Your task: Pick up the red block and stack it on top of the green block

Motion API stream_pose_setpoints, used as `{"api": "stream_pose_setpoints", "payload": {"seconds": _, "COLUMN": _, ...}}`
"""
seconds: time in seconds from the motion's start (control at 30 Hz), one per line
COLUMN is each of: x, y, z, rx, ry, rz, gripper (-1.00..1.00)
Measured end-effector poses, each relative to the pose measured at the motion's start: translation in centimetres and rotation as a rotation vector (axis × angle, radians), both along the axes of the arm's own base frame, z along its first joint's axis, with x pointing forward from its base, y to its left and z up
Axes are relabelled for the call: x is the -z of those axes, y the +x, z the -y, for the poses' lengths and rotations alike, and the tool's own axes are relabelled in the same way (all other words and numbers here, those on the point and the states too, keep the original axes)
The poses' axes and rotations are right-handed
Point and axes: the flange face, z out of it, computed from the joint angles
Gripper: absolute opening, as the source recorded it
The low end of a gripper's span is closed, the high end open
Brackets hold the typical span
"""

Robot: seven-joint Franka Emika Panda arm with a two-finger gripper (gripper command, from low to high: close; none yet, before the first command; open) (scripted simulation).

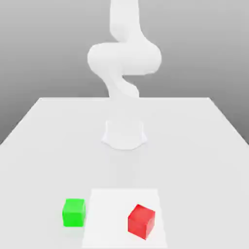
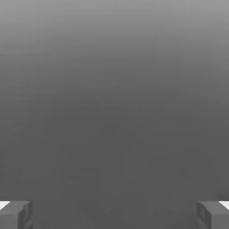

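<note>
Red block (image 1: 141,221) sits untouched on the table (image 1: 44,146), near the green block (image 1: 74,212) on the exterior view's right, probably light and rigid, so you'd pinch 2 opposite flat sides with your wide-open gripper (image 2: 114,214).

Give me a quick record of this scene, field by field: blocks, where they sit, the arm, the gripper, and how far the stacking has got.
red block: on the table, on a paler patch, turned at an angle
green block: on the table, to the exterior view's left of the red block, apart from it
arm: upright behind the blocks, not near either
gripper: open, fingers wide apart, nothing between them
table: white
stack: not started, both blocks lie separate
</note>
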Motion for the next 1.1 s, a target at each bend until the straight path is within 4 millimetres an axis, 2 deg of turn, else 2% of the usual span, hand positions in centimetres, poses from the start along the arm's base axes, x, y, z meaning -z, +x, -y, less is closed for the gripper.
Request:
{"api": "stream_pose_setpoints", "payload": {"seconds": 0.1, "x": 5.7, "y": 3.7, "z": -0.6, "rx": 0.065, "ry": 0.014, "rz": -0.095, "gripper": 0.00}}
{"api": "stream_pose_setpoints", "payload": {"seconds": 0.2, "x": 11.5, "y": 6.5, "z": -1.0, "rx": 0.125, "ry": 0.029, "rz": -0.184, "gripper": 0.00}}
{"api": "stream_pose_setpoints", "payload": {"seconds": 0.3, "x": 17.6, "y": 8.4, "z": -1.2, "rx": 0.183, "ry": 0.048, "rz": -0.272, "gripper": 0.00}}
{"api": "stream_pose_setpoints", "payload": {"seconds": 0.4, "x": 23.7, "y": 9.5, "z": -1.4, "rx": 0.239, "ry": 0.071, "rz": -0.360, "gripper": 0.00}}
{"api": "stream_pose_setpoints", "payload": {"seconds": 0.57, "x": 33.7, "y": 9.6, "z": -2.0, "rx": 0.328, "ry": 0.118, "rz": -0.505, "gripper": 0.00}}
{"api": "stream_pose_setpoints", "payload": {"seconds": 0.73, "x": 42.9, "y": 7.6, "z": -3.1, "rx": 0.413, "ry": 0.177, "rz": -0.650, "gripper": 0.00}}
{"api": "stream_pose_setpoints", "payload": {"seconds": 0.8, "x": 45.9, "y": 6.8, "z": -3.4, "rx": 0.437, "ry": 0.196, "rz": -0.688, "gripper": 0.00}}
{"api": "stream_pose_setpoints", "payload": {"seconds": 0.93, "x": 50.9, "y": 6.6, "z": -3.5, "rx": 0.446, "ry": 0.202, "rz": -0.699, "gripper": 0.00}}
{"api": "stream_pose_setpoints", "payload": {"seconds": 0.97, "x": 51.9, "y": 6.5, "z": -3.5, "rx": 0.446, "ry": 0.201, "rz": -0.700, "gripper": -1.00}}
{"api": "stream_pose_setpoints", "payload": {"seconds": 1.1, "x": 51.9, "y": 6.6, "z": -3.5, "rx": 0.446, "ry": 0.202, "rz": -0.699, "gripper": -1.00}}
